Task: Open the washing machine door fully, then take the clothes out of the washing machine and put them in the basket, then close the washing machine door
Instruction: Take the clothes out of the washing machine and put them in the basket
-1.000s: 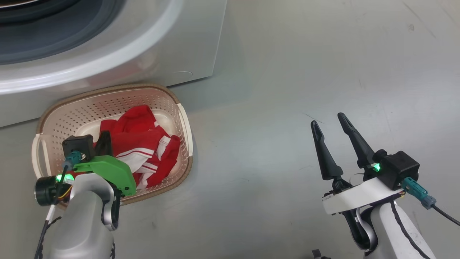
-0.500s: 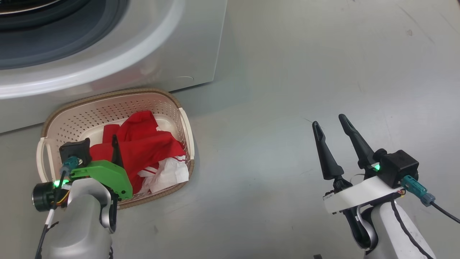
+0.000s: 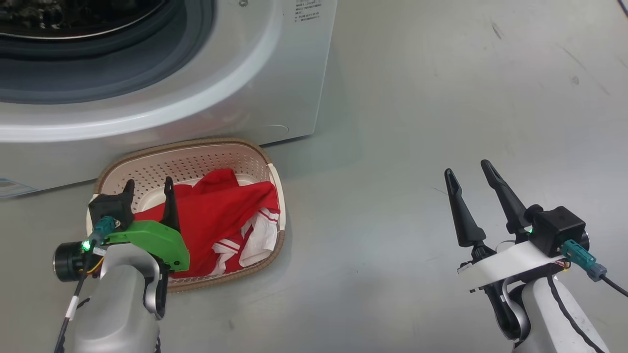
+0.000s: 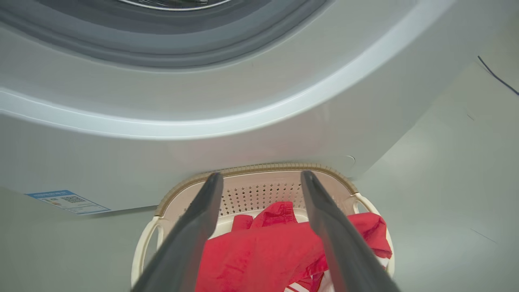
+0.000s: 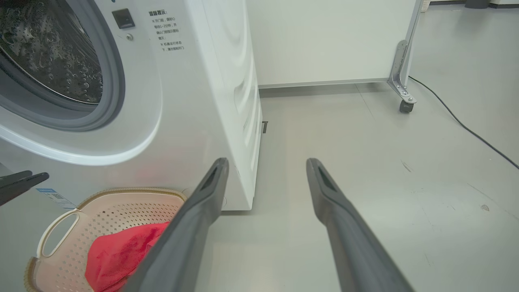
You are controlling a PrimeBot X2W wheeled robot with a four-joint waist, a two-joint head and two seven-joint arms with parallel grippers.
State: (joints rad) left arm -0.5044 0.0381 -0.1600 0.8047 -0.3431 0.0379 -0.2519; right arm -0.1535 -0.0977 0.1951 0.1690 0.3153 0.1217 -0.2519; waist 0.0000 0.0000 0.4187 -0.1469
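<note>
Left gripper [image 3: 149, 181]: dark fingers apart, nothing between them, just above the red garments with white stripes [image 3: 216, 215]. Garments lie heaped in the cream perforated plastic basket with brown woven-look rim [image 3: 196, 145].

Right gripper [image 3: 467, 166]: fingers apart, empty, over grey floor [image 3: 417, 98].

Basket sits at the foot of the big white front-loading washing machine [image 3: 274, 73].

Blue sticker with QR code [image 4: 67, 200] low on its front. Black Chinese print [image 5: 166, 30] beside the drum opening, too small to read.

One second ago the left fingers were together, down in the cloth. They have since parted and the garments have resettled.
</note>
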